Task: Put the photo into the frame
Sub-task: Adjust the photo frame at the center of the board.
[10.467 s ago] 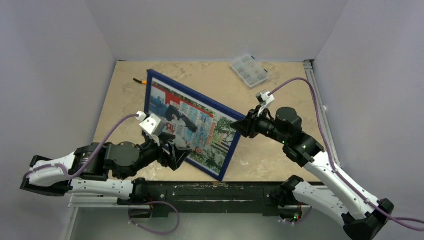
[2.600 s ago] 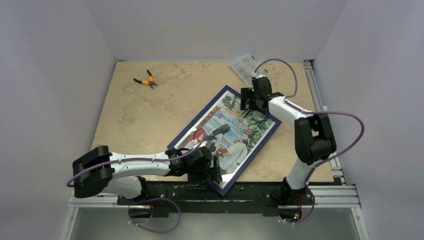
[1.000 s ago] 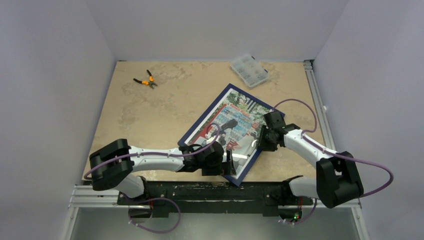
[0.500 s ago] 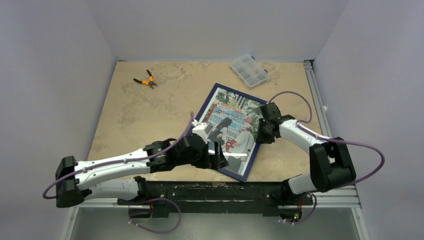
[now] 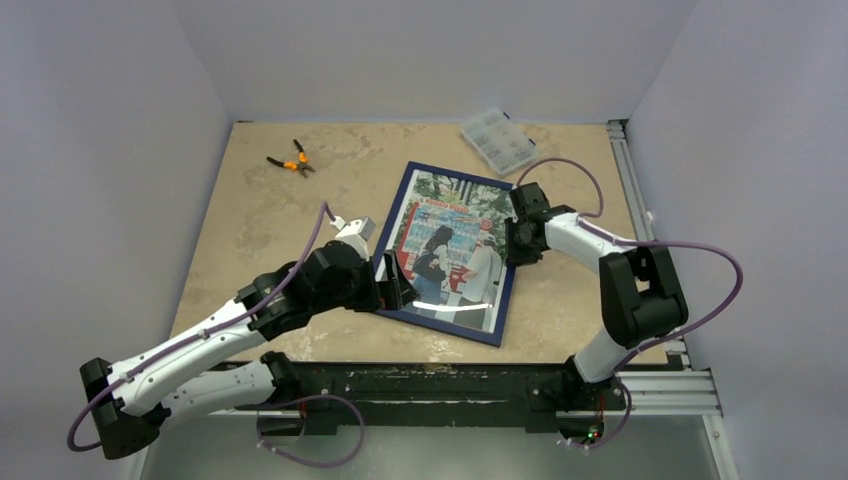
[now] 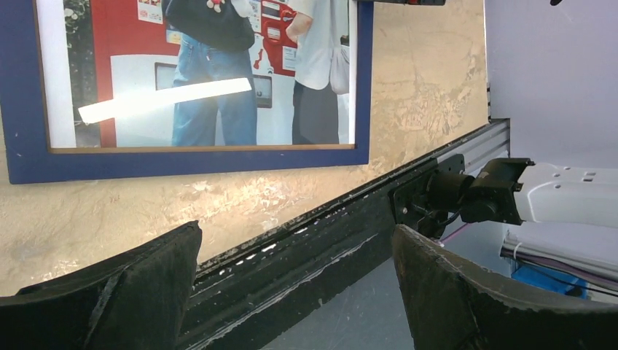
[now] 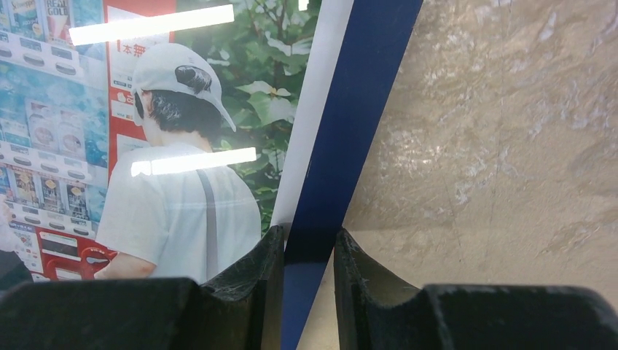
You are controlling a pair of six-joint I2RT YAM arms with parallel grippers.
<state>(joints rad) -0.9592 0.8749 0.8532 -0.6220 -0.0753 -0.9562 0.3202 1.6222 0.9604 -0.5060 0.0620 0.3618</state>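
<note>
The photo [image 5: 447, 250] lies face up inside the frame [image 7: 368, 102], with a white margin showing along its right side and lamp glare on the surface above it. The frame lies flat on the table [image 5: 270, 220], blue face up, and its lower right corner is near the table's front edge.

The main risk, as I judge it, comes from the one-sided hold. The right tool [image 7: 309, 240] is clamped across the thin right rail, one finger on the photo side and one on the table side. A lift or drag from that rail alone could tip or twist the frame and shift the print inside it. A pull toward the arms could carry the near corner off the table. A hard squeeze could also strain the narrow rail.

The left tool [image 6: 295, 240] hangs with its fingers spread wide and holds nothing. It is well above the frame's lower left corner, so that side has no support.
</note>
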